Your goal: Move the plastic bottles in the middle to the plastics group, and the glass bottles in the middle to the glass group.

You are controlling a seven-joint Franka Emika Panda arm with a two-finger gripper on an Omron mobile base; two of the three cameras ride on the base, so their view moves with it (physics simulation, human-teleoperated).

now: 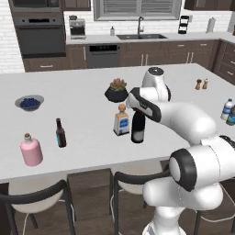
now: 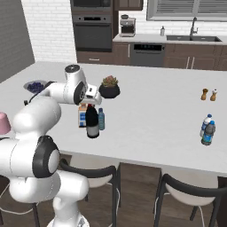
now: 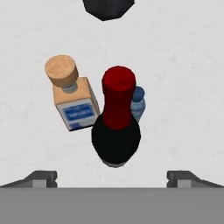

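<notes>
The tall dark wine bottle (image 3: 116,131) with its red neck stands straight below my gripper (image 3: 112,179), whose fingertips (image 3: 43,178) are spread wide: open, holding nothing. Beside it stand the square clear bottle (image 3: 72,100) with a tan stopper and the short bluish-teal bottle (image 3: 138,103), which is partly hidden behind the wine bottle. From the right base view the wine bottle (image 2: 92,122), teal bottle (image 2: 101,119) and square bottle (image 2: 82,116) cluster under the hand. The pink flask (image 1: 31,150) and brown beer bottle (image 1: 60,133) are at the left; the water bottle (image 2: 205,125) and a darker bottle (image 2: 208,133) are at the right.
A potted succulent (image 1: 117,90) in a black pot stands just behind the cluster. A bowl of blueberries (image 1: 29,102) sits at the far left, salt and pepper shakers (image 1: 202,84) at the far right. Stools (image 1: 36,197) line the counter's near edge.
</notes>
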